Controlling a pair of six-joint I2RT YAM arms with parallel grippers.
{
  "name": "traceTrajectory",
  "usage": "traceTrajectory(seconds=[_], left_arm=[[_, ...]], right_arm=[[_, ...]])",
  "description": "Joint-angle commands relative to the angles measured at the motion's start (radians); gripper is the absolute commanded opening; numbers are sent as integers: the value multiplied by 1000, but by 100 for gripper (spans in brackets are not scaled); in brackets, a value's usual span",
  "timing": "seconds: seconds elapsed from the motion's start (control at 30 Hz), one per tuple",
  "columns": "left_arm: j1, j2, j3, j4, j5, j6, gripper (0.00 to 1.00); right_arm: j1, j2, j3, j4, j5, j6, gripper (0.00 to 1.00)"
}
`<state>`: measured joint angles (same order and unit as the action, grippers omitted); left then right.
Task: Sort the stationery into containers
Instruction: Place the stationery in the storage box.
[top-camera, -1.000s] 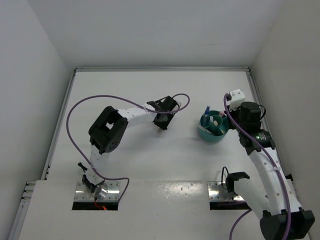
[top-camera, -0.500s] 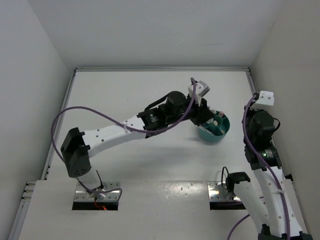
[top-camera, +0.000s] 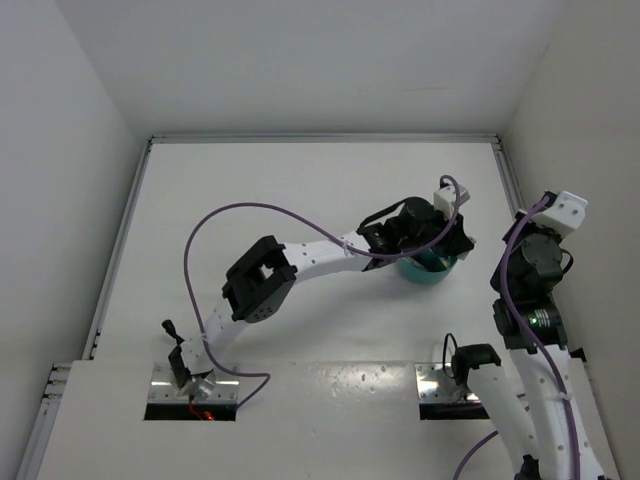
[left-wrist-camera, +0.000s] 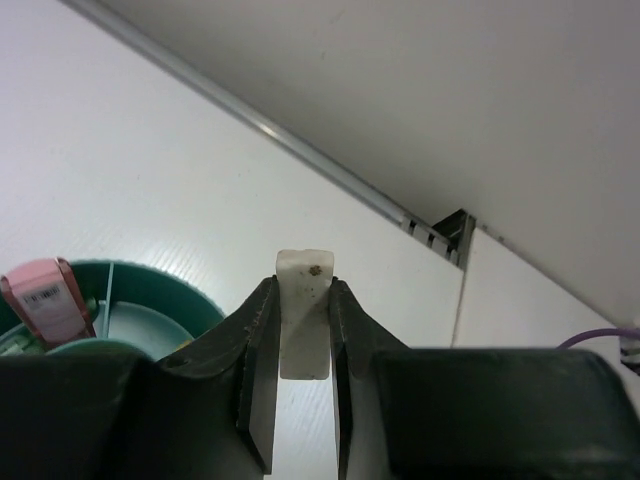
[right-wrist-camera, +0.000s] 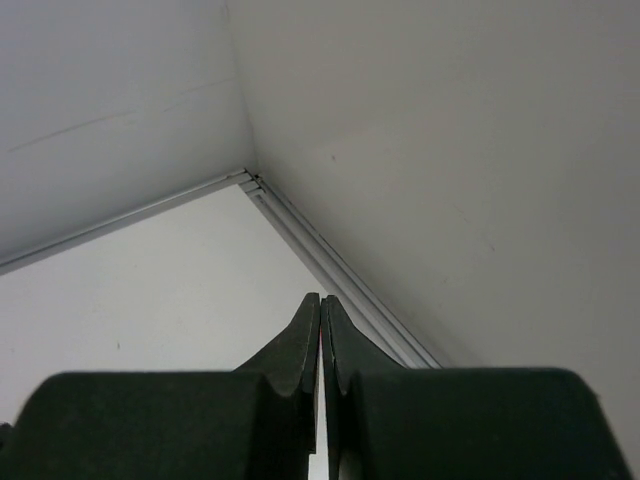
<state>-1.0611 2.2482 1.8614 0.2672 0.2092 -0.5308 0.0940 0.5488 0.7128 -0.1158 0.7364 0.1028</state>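
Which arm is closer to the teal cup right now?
Left. The left gripper, holding a white eraser, hangs just above the cup. The right gripper, shut and empty, is off to the cup's right by the side wall.

This looks like a robotics lab test cell. A bare white table (top-camera: 300, 190) is boxed in by plain white walls (top-camera: 300, 60), with a metal rail (top-camera: 320, 138) along its far edge. The left arm (top-camera: 310, 258) and right arm (top-camera: 530, 320) stand on metal mounting plates (top-camera: 228, 376), trailing loose purple cables (top-camera: 255, 206).
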Motion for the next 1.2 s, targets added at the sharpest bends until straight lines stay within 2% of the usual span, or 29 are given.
traceTrajectory(seconds=[0.0, 0.3, 0.6, 0.97, 1.17], left_arm=[[-20, 16, 73, 20, -14, 17, 0], [-20, 125, 128, -39, -33, 49, 0], [-20, 125, 128, -48, -88, 98, 0], [-20, 106, 150, -134, -200, 190, 0], [-20, 106, 160, -152, -223, 199, 6]], right_arm=[[-2, -4, -3, 57, 44, 11, 0], [7, -4, -3, 57, 24, 11, 0], [7, -4, -12, 57, 6, 2, 0], [16, -4, -12, 48, -3, 2, 0], [16, -4, -12, 48, -3, 2, 0]])
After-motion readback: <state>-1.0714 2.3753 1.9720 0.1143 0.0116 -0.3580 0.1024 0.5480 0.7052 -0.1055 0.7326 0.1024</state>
